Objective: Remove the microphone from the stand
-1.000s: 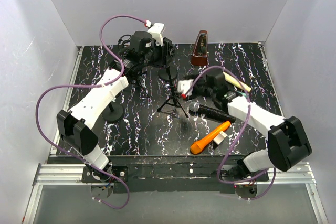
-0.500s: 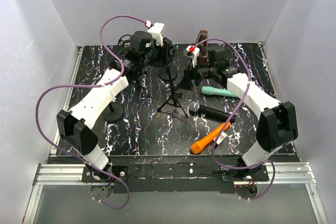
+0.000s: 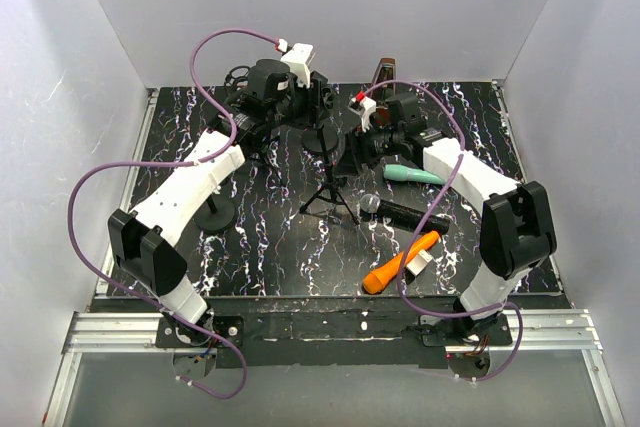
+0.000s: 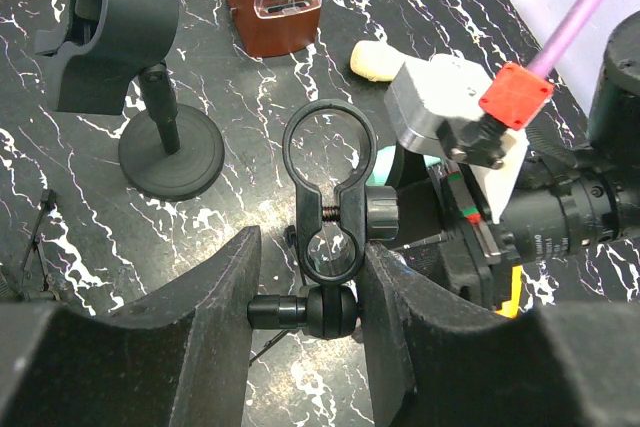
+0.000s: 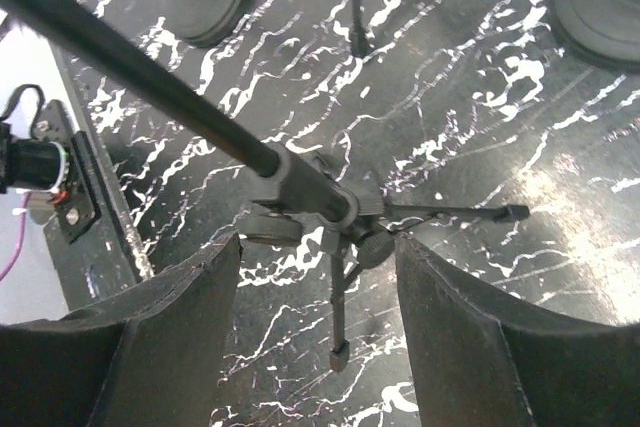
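On the left, the left gripper (image 4: 312, 277) reaches to the far middle of the table, its jaws drawn in narrow around the swivel below the clip (image 4: 328, 215) at the top of the tripod stand (image 3: 330, 192). The pads seem to press on that joint, though the contact itself sits low in the wrist view and is hard to confirm. The clip's ring is empty, so the main step looks done. What is left, in my judgement, is only to let go of the stand and draw both arms back. Just right of the stand, the right gripper (image 5: 318, 243) has its jaws wide apart. They straddle the stand's pole near the leg hub (image 5: 305, 187) without touching it and hold nothing. Farther right and nearer, the microphone (image 3: 400, 213) lies flat on the table, apart from the stand's feet and from both grippers. Only the left wrist view shows the hollow ring and a second empty holder (image 4: 110, 37) on a round base. Only the top view shows where the microphone rests. The right wrist view alone shows the gap between its fingers and the pole.
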Motion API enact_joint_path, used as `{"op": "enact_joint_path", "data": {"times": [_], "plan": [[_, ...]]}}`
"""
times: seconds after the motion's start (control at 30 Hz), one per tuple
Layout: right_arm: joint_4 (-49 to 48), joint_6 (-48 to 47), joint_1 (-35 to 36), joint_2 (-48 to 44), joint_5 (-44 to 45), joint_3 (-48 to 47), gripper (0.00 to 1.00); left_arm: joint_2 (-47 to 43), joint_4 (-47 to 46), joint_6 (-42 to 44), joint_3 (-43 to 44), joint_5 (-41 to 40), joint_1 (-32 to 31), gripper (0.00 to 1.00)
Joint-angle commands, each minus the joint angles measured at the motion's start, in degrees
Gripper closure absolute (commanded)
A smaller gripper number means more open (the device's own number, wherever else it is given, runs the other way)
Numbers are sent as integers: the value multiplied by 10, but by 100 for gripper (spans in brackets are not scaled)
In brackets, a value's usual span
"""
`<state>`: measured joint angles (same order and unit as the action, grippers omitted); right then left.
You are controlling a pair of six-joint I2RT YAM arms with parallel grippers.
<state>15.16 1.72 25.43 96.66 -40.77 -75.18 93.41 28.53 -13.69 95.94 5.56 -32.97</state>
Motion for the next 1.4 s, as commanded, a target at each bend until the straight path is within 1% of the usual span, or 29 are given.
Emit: {"op": "enact_joint_path", "data": {"times": [0.0, 0.17, 0.3, 0.37, 0.5, 0.63, 0.7, 0.8, 0.9, 1.03, 1.23, 1.37], "plan": [[1, 9, 2, 12, 65, 17, 31, -26, -16, -14, -4, 16, -3, 100], [12, -15, 2, 26, 94, 39, 34, -25, -17, -13, -5, 16, -3, 100], [14, -36, 2, 19, 93, 54, 34, -29, -20, -12, -9, 11, -3, 100], [20, -50, 2, 6, 75, 50, 34, -30, -19, -11, -11, 9, -3, 100], [46, -81, 2, -23, -20, 21, 31, -30, -18, -10, -11, 6, -3, 100], [20, -21, 2, -35, -85, -1, 29, -28, -22, -8, -10, 6, -3, 100], [-18, 49, 2, -31, -90, -1, 28, -26, -23, -8, -10, 7, -3, 100], [-52, 105, 2, -17, -57, -6, 29, -25, -21, -7, -8, 7, -3, 100], [-38, 116, 2, 5, 7, -21, 33, -24, -17, -5, -5, 7, -3, 100], [-1, 76, 2, 30, 62, -23, 36, -25, -16, -4, -4, 7, -3, 100], [20, 8, 2, 22, 115, 39, 38, -25, -17, 2, -5, 3, -3, 100], [22, -15, 2, -2, 110, 71, 37, -25, -19, 4, -5, 2, -3, 100]]}}
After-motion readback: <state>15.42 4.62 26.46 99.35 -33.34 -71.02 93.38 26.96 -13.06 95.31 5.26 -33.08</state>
